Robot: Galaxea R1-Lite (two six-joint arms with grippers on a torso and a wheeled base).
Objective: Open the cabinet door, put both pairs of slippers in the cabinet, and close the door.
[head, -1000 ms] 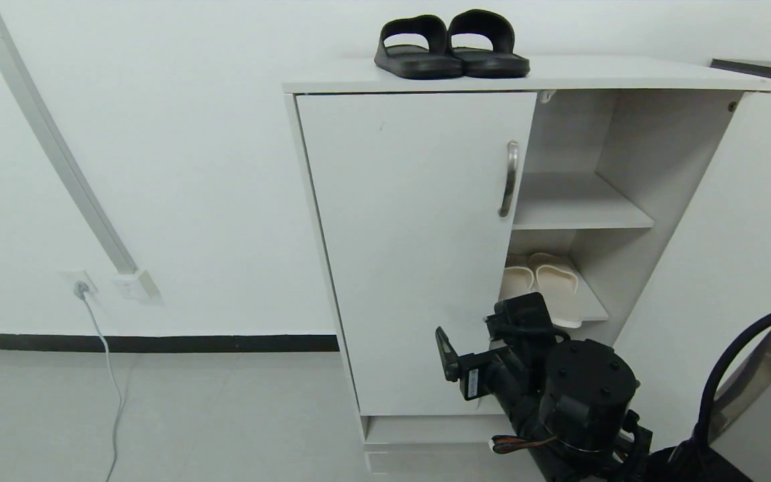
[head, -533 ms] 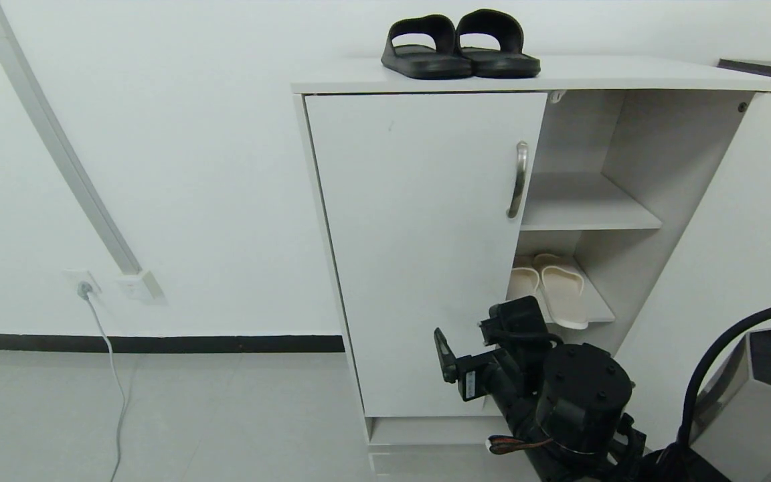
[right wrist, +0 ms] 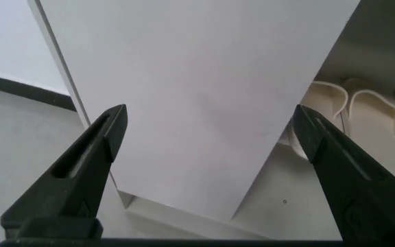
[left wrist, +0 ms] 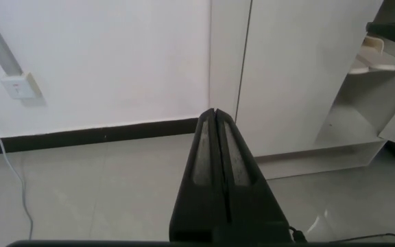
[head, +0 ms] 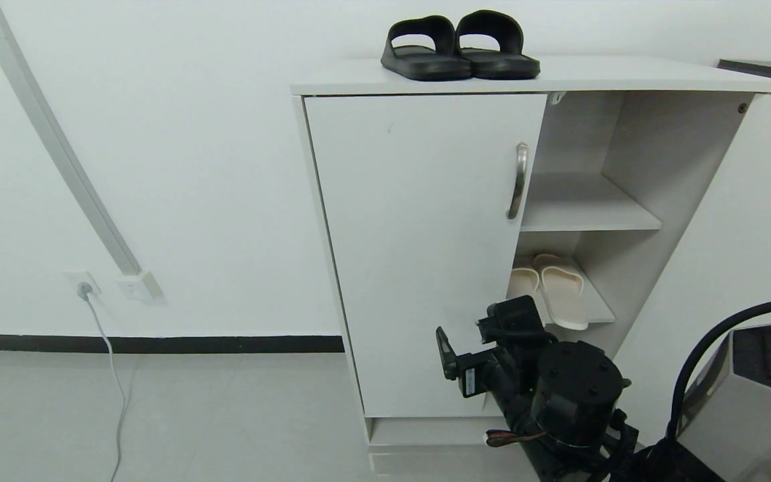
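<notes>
Right wrist view has the right gripper point(right wrist: 209, 113) spread wide and empty, close before the shut left door point(right wrist: 204, 68); the left gripper point(left wrist: 214, 118) is pressed closed, holding nothing. White slippers point(head: 553, 288) lie on the lower shelf point(head: 596, 311), black slippers point(head: 460, 47) on the cabinet top point(head: 626, 70). Rising for those, the right gripper may well clip the door handle point(head: 518, 181), or a pinch on one could nudge its mate off the edge
</notes>
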